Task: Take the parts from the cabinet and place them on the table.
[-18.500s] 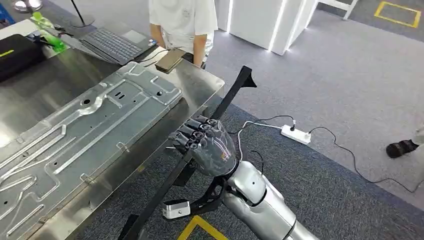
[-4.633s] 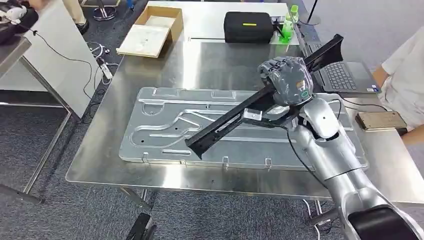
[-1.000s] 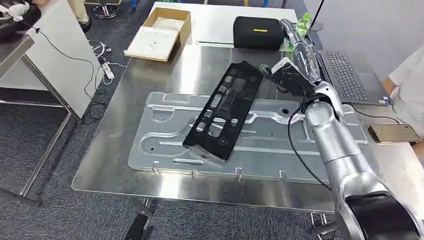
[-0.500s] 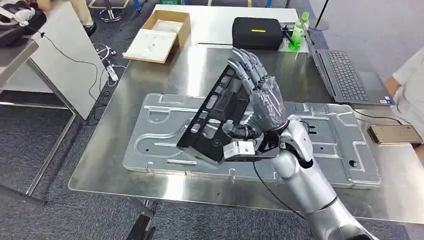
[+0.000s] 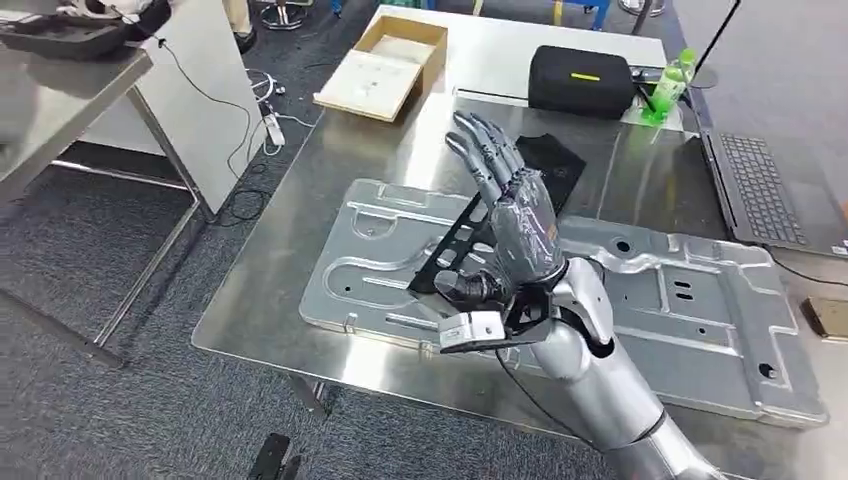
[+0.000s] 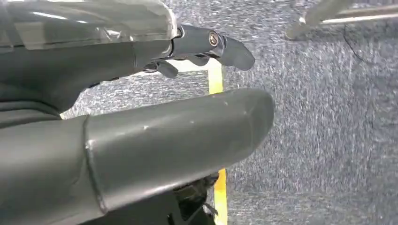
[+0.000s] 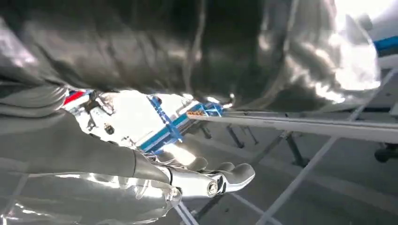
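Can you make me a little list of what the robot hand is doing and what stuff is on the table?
right hand: open, fingers spread, raised over the table
black part: lying on the metal panel, partly behind the hand
metal panel: flat on the steel table
black case: far side
green bottle: beside the case
laptop: right edge

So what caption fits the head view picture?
Right robot hand open above black part lying on metal panel.

Workshop or lab — steel table (image 5: 300, 200), stamped metal panel (image 5: 680, 310), laptop (image 5: 770, 190).
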`<act>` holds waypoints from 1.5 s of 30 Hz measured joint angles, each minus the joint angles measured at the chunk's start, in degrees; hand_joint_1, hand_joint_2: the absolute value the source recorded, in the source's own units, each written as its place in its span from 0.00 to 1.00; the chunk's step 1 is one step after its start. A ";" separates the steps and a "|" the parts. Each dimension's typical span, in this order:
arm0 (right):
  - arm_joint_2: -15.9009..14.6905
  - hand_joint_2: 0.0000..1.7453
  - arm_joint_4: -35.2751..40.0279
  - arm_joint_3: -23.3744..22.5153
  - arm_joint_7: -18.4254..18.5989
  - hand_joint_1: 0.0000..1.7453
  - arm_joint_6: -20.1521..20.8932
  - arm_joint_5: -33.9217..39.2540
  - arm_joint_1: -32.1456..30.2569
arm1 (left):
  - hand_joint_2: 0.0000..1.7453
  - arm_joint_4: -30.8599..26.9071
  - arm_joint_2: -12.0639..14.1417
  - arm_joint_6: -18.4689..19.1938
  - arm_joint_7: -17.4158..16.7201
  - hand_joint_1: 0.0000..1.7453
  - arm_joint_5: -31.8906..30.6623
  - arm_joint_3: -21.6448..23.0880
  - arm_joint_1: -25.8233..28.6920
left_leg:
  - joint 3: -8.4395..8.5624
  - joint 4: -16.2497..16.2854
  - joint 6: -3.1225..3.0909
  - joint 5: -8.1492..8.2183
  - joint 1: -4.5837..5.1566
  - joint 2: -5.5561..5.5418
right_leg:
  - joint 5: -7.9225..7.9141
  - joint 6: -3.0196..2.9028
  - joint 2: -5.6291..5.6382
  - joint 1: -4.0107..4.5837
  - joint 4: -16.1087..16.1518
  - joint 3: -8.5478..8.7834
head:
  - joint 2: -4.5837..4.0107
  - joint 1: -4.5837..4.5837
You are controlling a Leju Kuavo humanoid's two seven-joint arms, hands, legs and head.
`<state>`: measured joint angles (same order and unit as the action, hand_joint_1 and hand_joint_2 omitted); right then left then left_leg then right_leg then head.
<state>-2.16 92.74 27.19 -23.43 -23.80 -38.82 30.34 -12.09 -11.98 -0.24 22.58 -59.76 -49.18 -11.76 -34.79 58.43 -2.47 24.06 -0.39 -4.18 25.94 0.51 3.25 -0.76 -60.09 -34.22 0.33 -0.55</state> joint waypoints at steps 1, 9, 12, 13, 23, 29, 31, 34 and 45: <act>0.00 0.00 0.00 0.00 -0.02 0.00 -0.07 0.13 -0.17 | 0.00 0.00 0.02 0.00 0.07 0.00 0.00 -0.02 -0.04 | -0.41 0.24 0.48 -0.02 0.34 -0.44 | 0.51 -0.16 1.27 -0.01 1.11 0.41 | 0.00 -0.04; 0.15 0.00 0.07 0.00 -0.50 0.00 -0.57 0.48 -0.71 | 0.00 0.00 0.55 -0.44 0.00 0.00 0.00 -0.26 0.54 | -6.15 11.55 2.89 6.33 -0.27 3.07 | -0.28 -1.88 -3.95 -0.03 2.56 1.14 | 0.00 -0.28; 0.15 0.00 0.09 0.00 -0.57 0.00 -0.76 0.50 -1.36 | 0.00 0.00 0.68 -0.44 -0.11 0.00 -0.02 -0.28 0.83 | -7.81 15.32 3.58 6.21 -0.74 3.67 | -0.09 -1.80 -6.00 -0.03 2.49 1.13 | 0.00 -0.31; 0.15 0.00 0.09 0.00 -0.57 0.00 -0.81 0.50 -1.40 | 0.00 0.00 0.77 -0.44 -0.11 0.00 -0.02 -0.28 0.83 | -5.89 11.71 3.66 4.10 -0.87 4.02 | 0.03 -1.63 -6.63 -0.06 2.38 1.17 | 0.00 -0.31; 0.48 0.00 0.11 0.00 -0.98 0.00 -1.22 0.26 -1.37 | 0.00 0.00 1.14 -0.46 -0.31 0.00 0.17 -0.44 0.14 | 0.02 -0.59 0.49 -0.19 -0.59 4.55 | 5.47 1.10 -4.72 -0.13 -4.45 -0.87 | 0.00 -0.15; 0.48 0.00 -0.24 0.00 -1.01 0.00 -1.25 0.22 -1.49 | 0.00 0.00 1.18 -0.44 -0.44 0.00 0.22 -0.50 0.14 | -0.13 -0.08 0.44 -0.18 -0.42 0.20 | 2.98 0.74 -3.09 -0.14 -7.29 -2.97 | 0.00 -0.15; 0.48 0.00 -0.26 0.00 -1.01 0.00 -1.27 0.17 -1.43 | 0.00 0.00 1.16 -0.44 -0.44 0.00 0.22 -0.50 0.07 | -0.19 0.06 0.78 -0.11 -0.30 -1.08 | 0.83 0.07 0.87 -0.21 0.43 0.54 | 0.00 -0.18; 0.48 0.00 -0.24 0.02 -1.01 0.00 -1.29 0.04 -1.34 | 0.00 0.00 1.18 -0.41 -0.44 0.00 0.42 -0.55 0.08 | -0.77 -0.08 2.01 -0.43 -0.59 -2.58 | 0.79 -0.06 -0.19 0.11 0.96 0.60 | 0.00 -0.15; 1.92 0.00 -2.01 0.50 -1.18 0.00 -0.22 -0.35 2.74 | 0.00 0.00 1.44 -0.88 -0.11 0.00 2.19 -1.20 -0.25 | -2.27 4.87 3.40 0.63 -0.71 5.45 | 0.79 -1.41 -7.68 -0.08 1.40 1.14 | 0.00 -0.33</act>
<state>-0.24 90.73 27.69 -24.61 -24.02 -39.17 33.08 -12.09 -10.53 -1.12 22.47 -57.57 -50.38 -12.02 -37.06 63.29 0.93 24.70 -1.11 1.27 26.74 -0.90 -4.43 -0.84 -58.69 -33.09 0.33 -0.87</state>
